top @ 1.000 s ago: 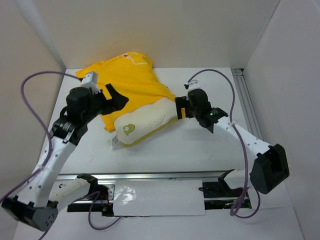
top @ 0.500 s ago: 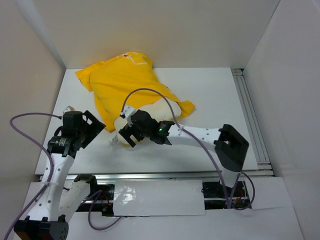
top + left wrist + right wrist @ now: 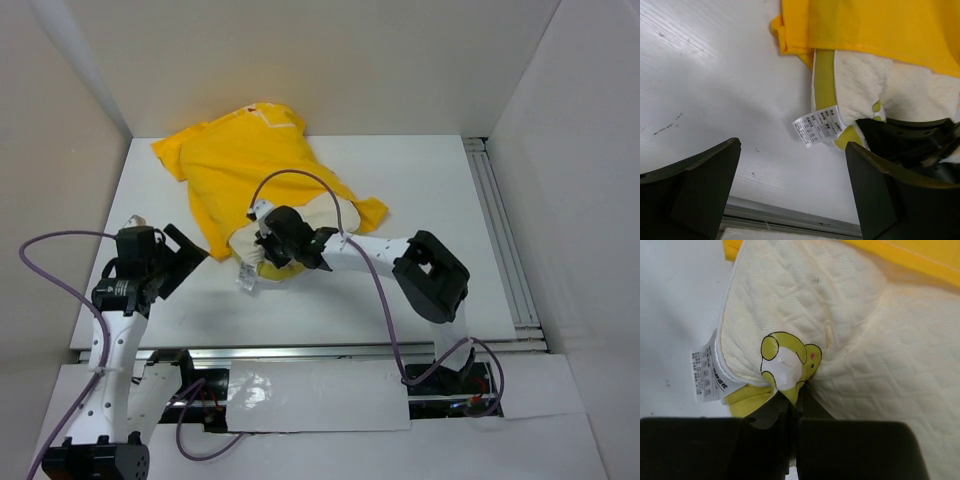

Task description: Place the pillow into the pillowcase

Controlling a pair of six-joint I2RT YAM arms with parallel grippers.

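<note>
Pillow half inside pillowcase, right gripper pinching its exposed near end, left gripper free.

Nearest: left gripper [image 3: 178, 256] sits well above the white table [image 3: 420, 180] at the near-left, fingers spread wide, holding nothing, just short of the pillow's white tag [image 3: 817, 127]. Next, right gripper [image 3: 795, 399] has its jaws pressed together on a fold of the pillow [image 3: 322, 216], right at the small yellow emblem [image 3: 787, 362]; fabric puckers around the pinch. The pillow's cream quilted near end sticks out toward the arms, tag lying on the table at its near-left corner. Its far part is covered by the yellow pillowcase [image 3: 245, 170], which lies rumpled, spreading to the table's far-left corner; how deep the pillow goes can't be told.
</note>
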